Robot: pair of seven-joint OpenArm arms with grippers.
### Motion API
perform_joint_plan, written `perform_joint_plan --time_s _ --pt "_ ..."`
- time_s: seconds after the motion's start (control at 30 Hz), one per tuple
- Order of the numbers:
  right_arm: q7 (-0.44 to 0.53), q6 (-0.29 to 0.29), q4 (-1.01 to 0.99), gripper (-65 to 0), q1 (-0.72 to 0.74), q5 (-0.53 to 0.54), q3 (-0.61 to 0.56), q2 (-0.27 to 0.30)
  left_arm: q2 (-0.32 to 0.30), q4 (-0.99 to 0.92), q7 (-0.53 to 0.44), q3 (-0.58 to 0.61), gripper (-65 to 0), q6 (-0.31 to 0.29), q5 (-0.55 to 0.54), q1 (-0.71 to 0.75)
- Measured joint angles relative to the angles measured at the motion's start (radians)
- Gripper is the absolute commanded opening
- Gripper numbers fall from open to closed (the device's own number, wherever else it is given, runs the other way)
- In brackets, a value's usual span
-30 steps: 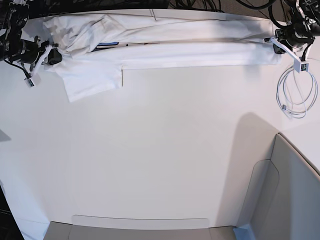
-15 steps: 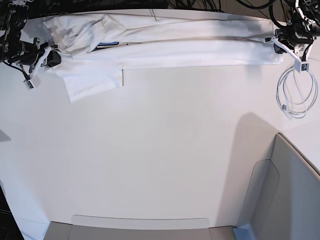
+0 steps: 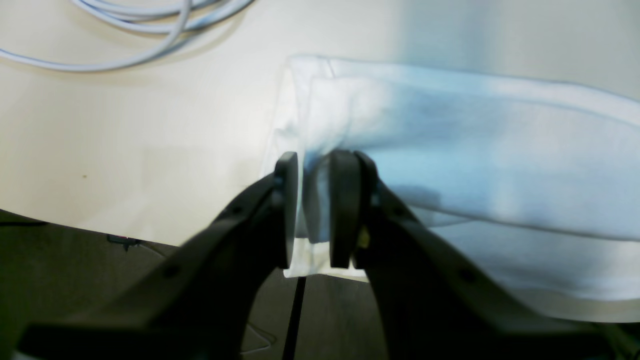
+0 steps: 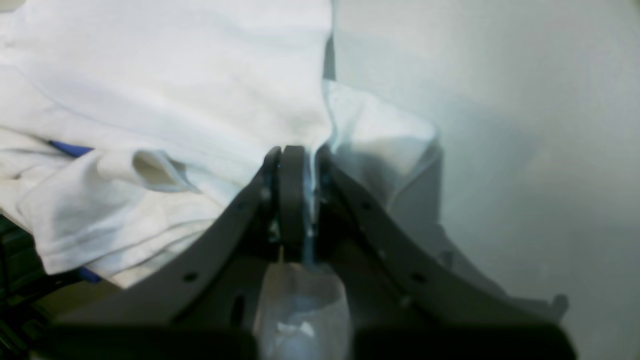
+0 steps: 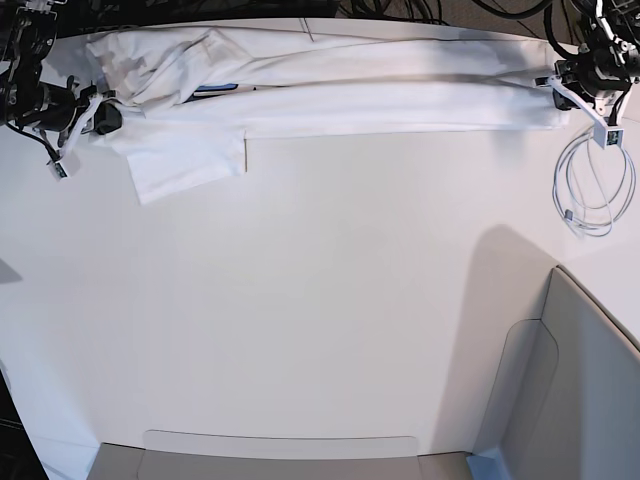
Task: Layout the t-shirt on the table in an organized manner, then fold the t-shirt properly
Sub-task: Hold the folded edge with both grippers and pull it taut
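While right tool (image 4: 300, 200) pinches t-shirt (image 5: 380, 95), left tool (image 3: 312, 210) parted.

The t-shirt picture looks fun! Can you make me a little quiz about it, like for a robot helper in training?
1. True or false: the t-shirt lies stretched along the far edge of the table.
2. What lies coiled on the table beside the left claw? A) a white cable B) a red rope C) a spoon
3. Fill in: the right claw is pinching the shirt's ____ fabric.

Key
1. True.
2. A, the white cable.
3. White. The right claw is shut on the cloth, while the left claw has a gap with the shirt corner between its pads.
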Motion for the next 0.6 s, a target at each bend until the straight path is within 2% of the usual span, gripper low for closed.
perform_joint_plan --time_s 0.1,0.43,0.6 --pt "0.0 0.0 0.0 -62.2 0.0 0.0 0.0 0.0 0.0 -0.002 0.0 0.0 -46.0 0.0 0.0 0.001" --pt "0.0 0.0 0.0 -62.2 -0.001 0.0 0.0 0.0 0.0 -0.002 0.0 0.0 -44.9 0.0 0.0 0.004" --pt "0.0 0.0 0.0 -62.2 -0.001 0.0 0.0 0.0 -0.021 -0.002 -0.002 0.0 -37.1 0.0 -0.001 0.018"
